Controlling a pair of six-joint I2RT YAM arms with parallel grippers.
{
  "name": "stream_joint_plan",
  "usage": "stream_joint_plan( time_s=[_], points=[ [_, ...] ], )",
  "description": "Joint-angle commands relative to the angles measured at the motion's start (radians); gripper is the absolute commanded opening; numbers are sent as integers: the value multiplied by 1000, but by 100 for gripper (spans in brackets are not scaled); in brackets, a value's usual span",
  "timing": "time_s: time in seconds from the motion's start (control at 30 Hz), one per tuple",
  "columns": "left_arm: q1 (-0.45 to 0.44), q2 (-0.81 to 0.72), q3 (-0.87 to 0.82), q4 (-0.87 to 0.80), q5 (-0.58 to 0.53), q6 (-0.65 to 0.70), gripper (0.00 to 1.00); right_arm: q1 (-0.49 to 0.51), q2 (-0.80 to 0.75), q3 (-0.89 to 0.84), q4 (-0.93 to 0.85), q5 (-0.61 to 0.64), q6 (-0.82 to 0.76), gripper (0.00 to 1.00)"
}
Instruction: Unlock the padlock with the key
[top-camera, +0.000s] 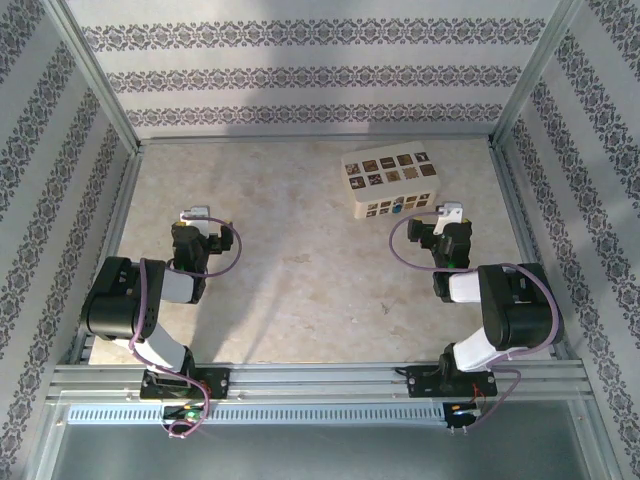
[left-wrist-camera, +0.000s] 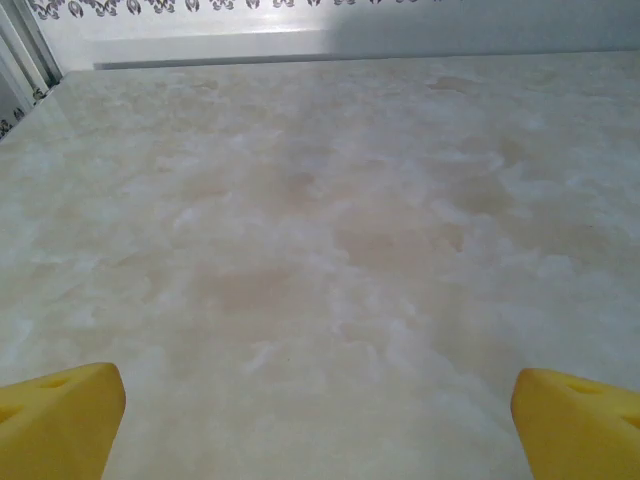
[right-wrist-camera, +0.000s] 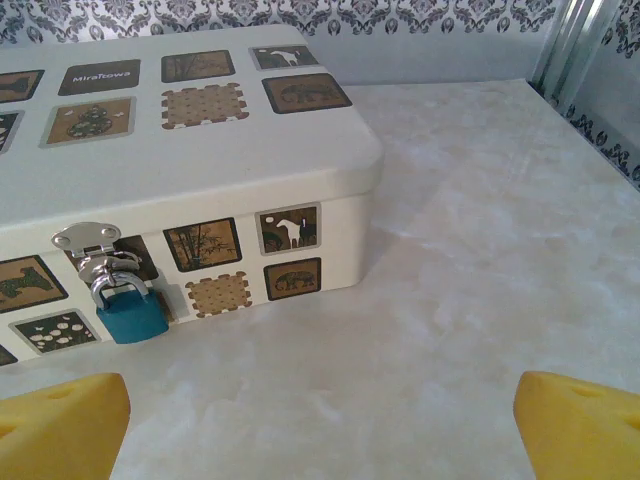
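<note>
padlock (right-wrist-camera: 130, 312) on cream box (right-wrist-camera: 200, 140), ahead-left of right end effector (right-wrist-camera: 320, 425)

One piece of text is legible: white lettering that appears to read "MiraTowa", on a dark brown square (right-wrist-camera: 98, 76) printed on the lid of the cream box (right-wrist-camera: 200, 160), in the middle of the lid's back row of pictures.

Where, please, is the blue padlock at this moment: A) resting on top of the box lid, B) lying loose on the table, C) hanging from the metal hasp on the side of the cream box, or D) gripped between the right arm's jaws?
C: in the right wrist view the padlock hangs by its shackle from the silver hasp on the side wall of the cream box.
</note>
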Motion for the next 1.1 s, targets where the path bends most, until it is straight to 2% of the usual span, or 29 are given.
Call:
stream_joint_plan(
  time_s=[0.0, 0.73, 0.9, 1.0, 1.07],
  points=[
    [11, -13, 12, -13, 22, 2, 99, 10, -9, 14, 15, 15, -5, 98],
    [11, -12, 0, 9, 8, -5, 99, 10, -13, 16, 16, 8, -5, 98],
    [11, -83, -106, 159, -4, -8, 99, 10, -152, 40, -143, 5, -7, 98],
    [11, -209, -108, 53, -17, -12, 99, 9, -270, 70, -320, 0, 6, 98],
    [11, -319, -71, -102, 15, -7, 99, 9, -337, 99, -443, -13, 28, 98]
  ],
)
